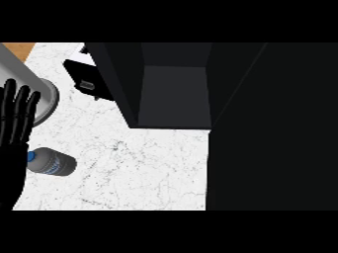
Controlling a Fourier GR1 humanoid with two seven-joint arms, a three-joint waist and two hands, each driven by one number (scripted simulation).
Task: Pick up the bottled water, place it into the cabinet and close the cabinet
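The bench (143,168) is white stone with thin grey cracks, and the round clear bottle (53,162) with its blue label stands upright near the left edge. The black left hand (8,133) stands flat beside it, fingers straight and spread. The dark boxy cabinet (173,84) stands open at the back, with bare bench between it and the bottle.

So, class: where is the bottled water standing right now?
In the head view, the bottled water stands on the counter at lower left, beside the open left hand.
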